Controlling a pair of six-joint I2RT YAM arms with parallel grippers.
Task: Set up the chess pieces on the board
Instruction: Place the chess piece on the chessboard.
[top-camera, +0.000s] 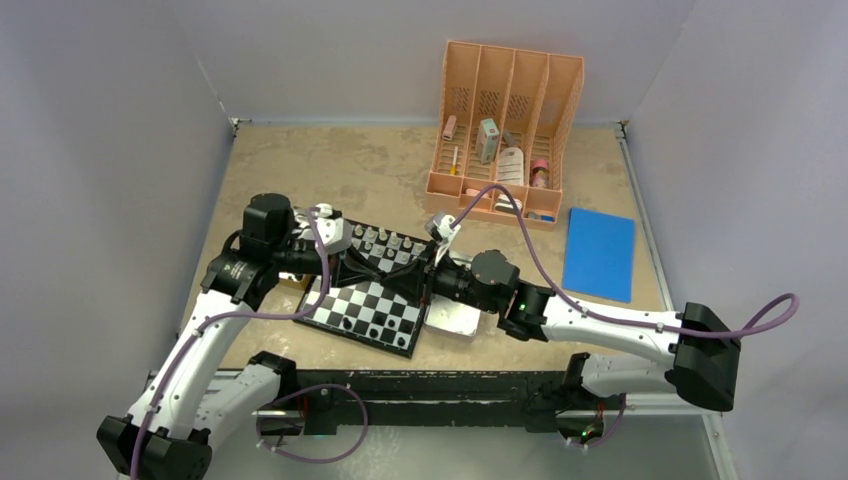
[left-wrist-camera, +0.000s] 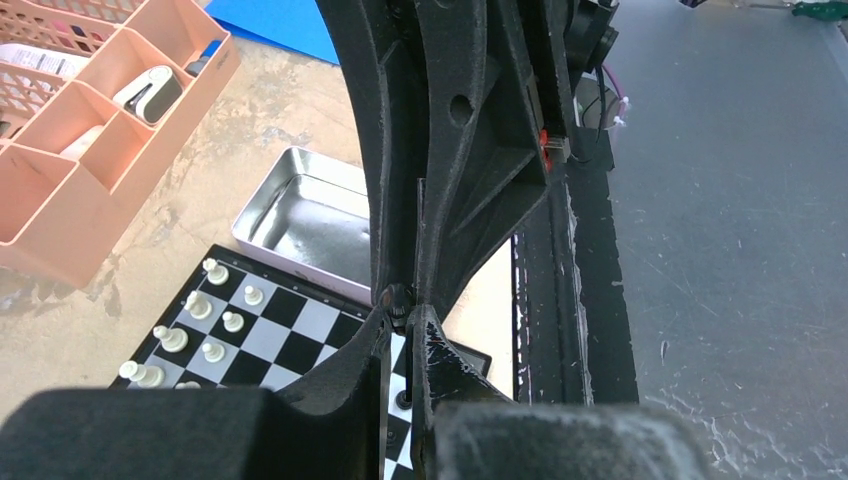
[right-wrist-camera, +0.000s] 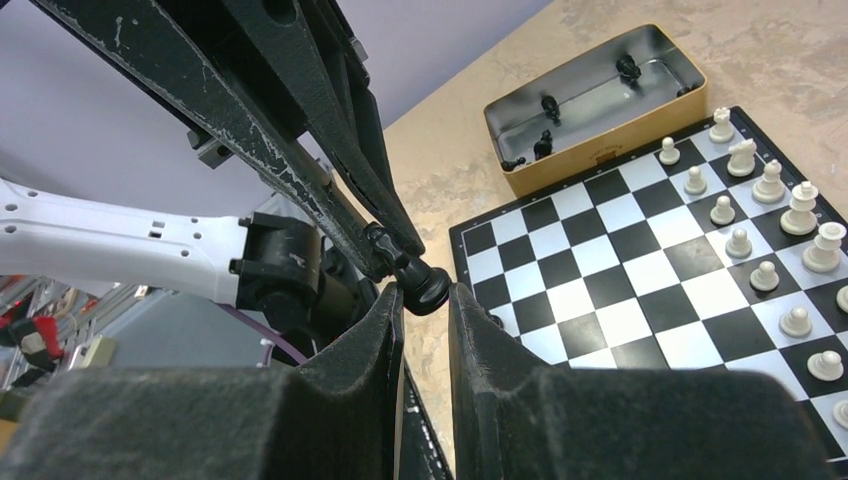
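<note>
Above the board (top-camera: 365, 315), my two grippers meet tip to tip on one black chess piece (right-wrist-camera: 420, 283). My right gripper (right-wrist-camera: 425, 290) is letting go of its round base. My left gripper (left-wrist-camera: 402, 315) is shut on its narrow top (left-wrist-camera: 400, 300). In the top view both grippers (top-camera: 392, 270) cover the piece. Silvery-white pieces (top-camera: 385, 240) stand in two rows along the board's far edge (right-wrist-camera: 770, 200). Through the left jaws another black piece (left-wrist-camera: 403, 398) shows standing on the board (left-wrist-camera: 300, 330).
A gold-sided tin (right-wrist-camera: 595, 95) beside the board holds several loose black pieces. A plain silver tray (left-wrist-camera: 300, 215) lies at the board's right side (top-camera: 455, 320). A peach organiser (top-camera: 505, 125) stands at the back, with a blue pad (top-camera: 600, 252) to the right.
</note>
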